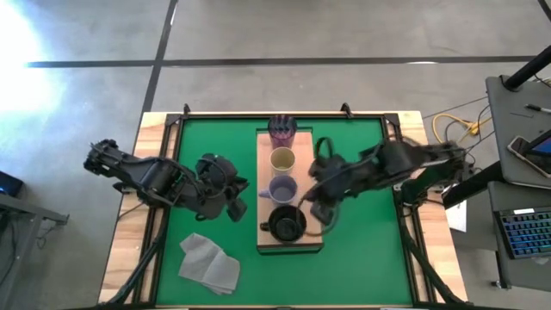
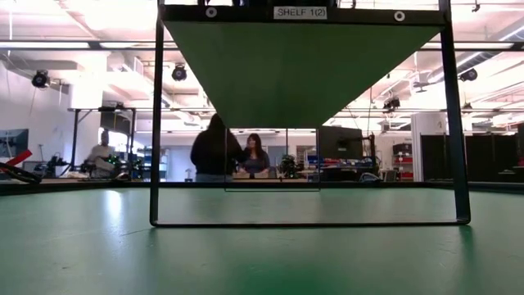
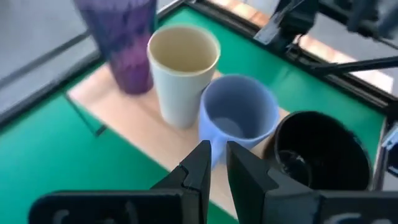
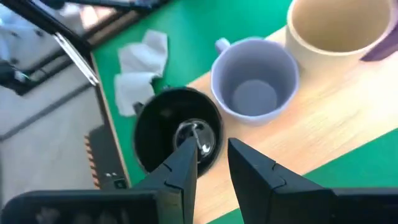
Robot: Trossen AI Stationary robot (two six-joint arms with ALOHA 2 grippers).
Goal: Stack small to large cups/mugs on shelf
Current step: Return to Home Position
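Scanning the high view from its left edge, we meet the left arm (image 1: 146,176) first, stretched over the green mat (image 1: 362,258) at middle left. Below it, in the lower left of the mat, lies the crumpled grey cloth (image 1: 209,263). The left gripper (image 3: 217,155) hangs just left of the shelf (image 1: 264,168), apart from it. Its wrist view shows the fingers (image 3: 199,171) with only a narrow slit between them and nothing held.

At centre frame the shelf, a light-wood board, runs lengthwise from top to bottom, and all four cups stand upright on it in one column. The dark purple tumbler (image 1: 282,131) is at the top end. Below it come the cream-yellow cup (image 1: 282,160) and the lavender mug (image 1: 282,189), whose handle points toward the frame's left. The black mug (image 1: 286,224) is near the bottom end. Each stands close to the next; we cannot tell whether they touch.

Right of the column, the right gripper (image 4: 212,155) hovers at the board's right edge beside the black mug, its fingers (image 4: 249,168) parted and empty. The right arm (image 1: 405,159) reaches in from middle right.

In the low view, a dark frame (image 2: 155,123) stands on the mat with a label (image 2: 300,12) reading "SHELF 1(2)" at upper centre, and people (image 2: 214,152) show in the room beyond.
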